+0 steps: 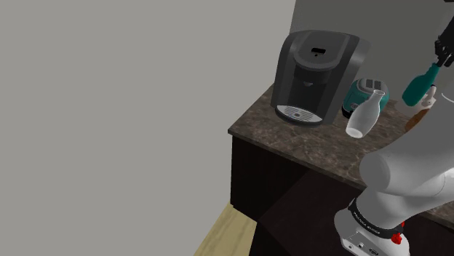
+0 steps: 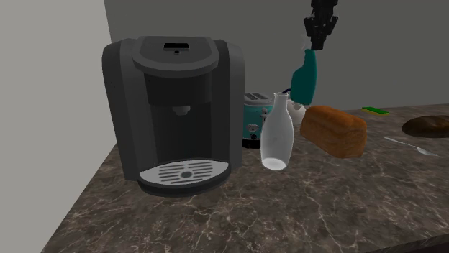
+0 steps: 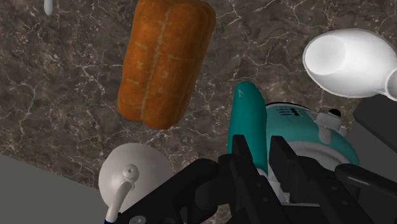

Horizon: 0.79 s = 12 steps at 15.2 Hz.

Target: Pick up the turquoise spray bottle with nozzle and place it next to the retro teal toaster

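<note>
A black pincer (image 2: 315, 42) is pinching the top of a teal spray bottle (image 2: 306, 75) and holding it aloft, clear of the dark marbled tabletop (image 2: 324, 205). In the wrist view its fingers (image 3: 240, 156) are clasping the bottle's neck from either side, parted only as far as that neck forces them. The bottle is hanging just to the second exterior view's right of a teal toaster (image 2: 252, 118). The toaster is standing toward the far side of the tabletop, beside a large dark grey coffee machine (image 2: 176, 108). A clear bottle (image 2: 276, 133) is standing nearer, between the coffee machine and a brown loaf of bread (image 2: 333, 131). A white lidded pot (image 2: 296, 111) is sitting close by the loaf. Small dark marks on the toaster's face, and lettering on a black band around the white arm (image 1: 415, 174), are too small to read.
</note>
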Tool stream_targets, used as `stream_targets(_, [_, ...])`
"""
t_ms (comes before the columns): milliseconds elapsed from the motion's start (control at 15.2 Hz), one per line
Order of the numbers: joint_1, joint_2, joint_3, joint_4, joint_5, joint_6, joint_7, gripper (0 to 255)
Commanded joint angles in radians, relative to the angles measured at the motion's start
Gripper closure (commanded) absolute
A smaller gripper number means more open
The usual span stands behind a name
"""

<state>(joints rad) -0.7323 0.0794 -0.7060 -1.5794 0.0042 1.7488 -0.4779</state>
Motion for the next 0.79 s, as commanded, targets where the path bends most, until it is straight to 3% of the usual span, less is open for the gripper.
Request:
stream_targets(0, [0.001, -0.007, 0.000, -0.032, -0.005, 0.027, 0.001, 255])
stream_targets(726, [0.007, -0.017, 0.003, -0.190, -0.012, 0.177, 0.011, 255])
